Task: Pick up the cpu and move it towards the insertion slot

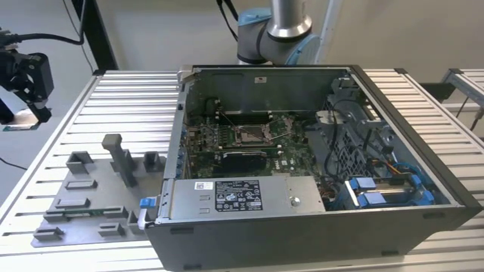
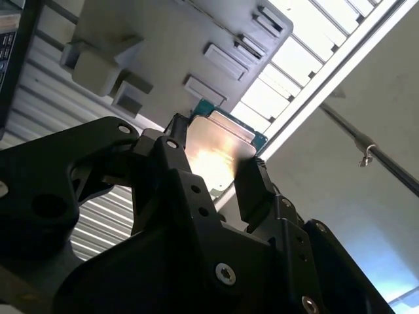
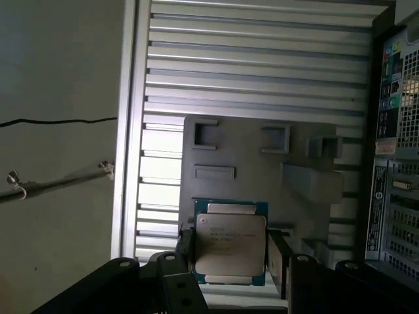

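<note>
1. While the pincer (image 3: 230, 260) is clamped on the cpu (image 3: 230, 243), its two black fingers (image 3: 277, 255) press on two opposite edges of the chip, as both wrist views show.
2. The cpu is square, so no side reads as a long axis. Its silvery metal face points back toward the wrist, and a thin green rim shows around it.
3. In the first wrist view the chip's edges run in line with, and square to, the slats of the desk (image 3: 262, 72) beyond it (no visible skew).
4. In the exterior view the pincer hangs at the far edge of the exterior view's left, raised clear of the desk, with the cpu (image 1: 18, 125) seen nearly edge-on and lying close to level under it.
5. A grey fixture plate (image 1: 83, 218) with raised blocks lies on the desk near the exterior view's left, below and beside the held chip.
6. The insertion slot (image 1: 253, 134), a shiny metal frame on green circuit board, sits inside the open computer case (image 1: 302, 238) in the middle of the desk, well apart from the cpu.
</note>
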You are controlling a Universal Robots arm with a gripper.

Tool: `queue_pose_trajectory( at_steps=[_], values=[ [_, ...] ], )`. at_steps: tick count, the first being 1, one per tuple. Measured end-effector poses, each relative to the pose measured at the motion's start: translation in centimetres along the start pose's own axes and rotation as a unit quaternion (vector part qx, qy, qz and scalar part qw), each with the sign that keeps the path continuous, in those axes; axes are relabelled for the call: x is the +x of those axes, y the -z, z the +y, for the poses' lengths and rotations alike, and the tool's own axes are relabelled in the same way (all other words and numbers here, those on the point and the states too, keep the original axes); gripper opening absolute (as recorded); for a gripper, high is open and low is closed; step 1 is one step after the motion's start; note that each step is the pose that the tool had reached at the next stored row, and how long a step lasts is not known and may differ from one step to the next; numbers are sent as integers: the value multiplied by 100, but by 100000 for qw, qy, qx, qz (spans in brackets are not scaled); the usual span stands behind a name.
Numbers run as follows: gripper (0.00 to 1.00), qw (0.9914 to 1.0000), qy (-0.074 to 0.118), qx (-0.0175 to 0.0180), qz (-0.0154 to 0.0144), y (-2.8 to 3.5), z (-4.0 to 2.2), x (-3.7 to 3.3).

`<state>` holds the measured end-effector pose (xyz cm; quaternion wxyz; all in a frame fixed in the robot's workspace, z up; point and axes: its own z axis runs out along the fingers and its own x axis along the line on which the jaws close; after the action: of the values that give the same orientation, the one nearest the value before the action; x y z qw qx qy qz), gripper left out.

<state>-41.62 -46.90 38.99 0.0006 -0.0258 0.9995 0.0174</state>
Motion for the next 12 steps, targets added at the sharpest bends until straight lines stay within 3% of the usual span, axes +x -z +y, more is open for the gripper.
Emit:
queue_pose_trajectory(
  at_steps=[12],
  values=[
    [0,100000,-2,0,-1,15,0,-7]
  ],
)
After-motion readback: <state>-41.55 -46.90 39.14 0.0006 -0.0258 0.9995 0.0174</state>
